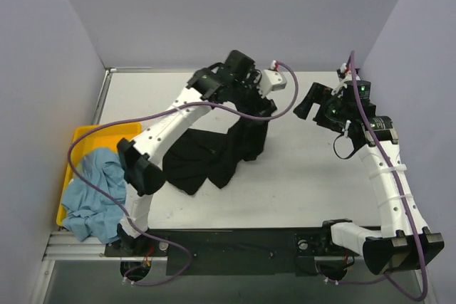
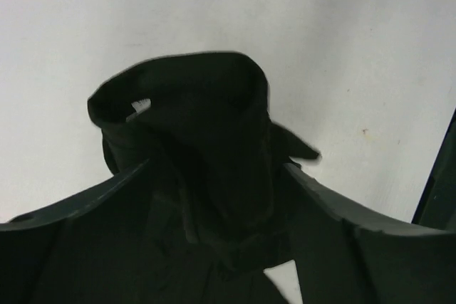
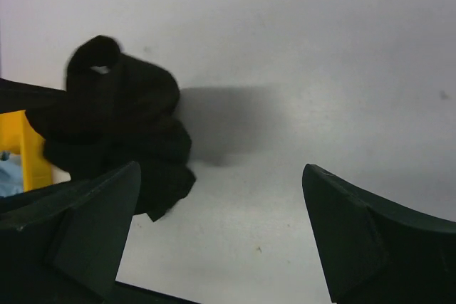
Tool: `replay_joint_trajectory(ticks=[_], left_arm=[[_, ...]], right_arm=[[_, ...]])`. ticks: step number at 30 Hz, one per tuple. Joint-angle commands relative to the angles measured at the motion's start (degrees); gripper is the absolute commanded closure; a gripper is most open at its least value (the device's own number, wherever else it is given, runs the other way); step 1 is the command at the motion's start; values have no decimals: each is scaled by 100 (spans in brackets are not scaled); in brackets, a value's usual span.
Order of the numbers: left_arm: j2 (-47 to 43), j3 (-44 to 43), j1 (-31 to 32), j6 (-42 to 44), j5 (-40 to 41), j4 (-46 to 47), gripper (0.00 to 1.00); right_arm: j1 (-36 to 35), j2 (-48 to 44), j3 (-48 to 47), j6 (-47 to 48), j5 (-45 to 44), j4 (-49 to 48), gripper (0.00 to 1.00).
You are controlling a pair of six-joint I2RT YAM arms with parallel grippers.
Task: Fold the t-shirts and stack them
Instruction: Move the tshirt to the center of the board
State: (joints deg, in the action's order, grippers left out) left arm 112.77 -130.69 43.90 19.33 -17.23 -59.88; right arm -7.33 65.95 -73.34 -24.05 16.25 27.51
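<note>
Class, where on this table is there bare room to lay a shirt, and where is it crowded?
Bare: the table between the black t-shirt and the right arm; also the far-left corner. Crowded: the yellow tray with the light blue t-shirt.

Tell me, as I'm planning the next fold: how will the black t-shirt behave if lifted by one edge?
Likely floppy: the black t-shirt lies in crumpled folds, one end drawn up in a limp peak. Pushed, it would probably bunch rather than slide on the table. It seems light, sagging wherever unsupported.
</note>
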Motion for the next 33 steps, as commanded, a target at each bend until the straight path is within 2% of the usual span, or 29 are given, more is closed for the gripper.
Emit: replay_joint_trajectory(ticks=[1, 5, 8, 10, 11, 13, 16, 17, 18, 20, 21, 23, 25, 29, 33], left_arm=[[605, -35, 487, 211, -509, 539, 12], [685, -271, 444, 97, -781, 172, 11], [458, -308, 7, 62, -632, -243, 9], [185, 85, -460, 18, -816, -524, 9], [-103, 314, -792, 1, -834, -551, 8], [-612, 1130, -1232, 79, -817, -534, 10], [-1343, 2771, -1577, 395, -703, -516, 38], [-1693, 3073, -1621, 552, -659, -481, 41], [-2002, 3746, -1639, 580, -571, -438, 45], [-2468, 4731, -1674, 519, -527, -218, 45], [-2557, 5407, -1674, 467, -483, -9, 41], [-2760, 6226, -1657, 327, -133, 378, 34], [-2796, 6712, -1578, 247, 289, 686, 27], [-2620, 7109, -1235, 193, 633, 1126, 18], [-2374, 7365, -648, 220, 887, 1514, 14]], right_arm=[[521, -30, 390, -91, -263, 1107, 10], [707, 67, 575, 85, -464, 1424, 13], [576, 312, 803, -2, -395, 1407, 21], [155, 593, 874, -29, -534, 1336, 29], [-299, 812, 839, -12, -779, 1336, 30], [-950, 1259, 647, 67, -1044, 1301, 34], [-1655, 1841, 251, 146, -975, 1205, 45], [-1788, 2112, 33, 173, -940, 1170, 46], [-1972, 2393, -83, 216, -879, 1134, 47], [-2175, 2815, -434, 235, -878, 1125, 47], [-2228, 2931, -636, 226, -852, 1108, 47], [-2272, 3326, -873, 173, -843, 1108, 43], [-2273, 3730, -1111, 103, -965, 1099, 41], [-2281, 4434, -1726, 59, -1072, 1099, 41], [-2229, 5040, -2079, -11, -1176, 1143, 43]])
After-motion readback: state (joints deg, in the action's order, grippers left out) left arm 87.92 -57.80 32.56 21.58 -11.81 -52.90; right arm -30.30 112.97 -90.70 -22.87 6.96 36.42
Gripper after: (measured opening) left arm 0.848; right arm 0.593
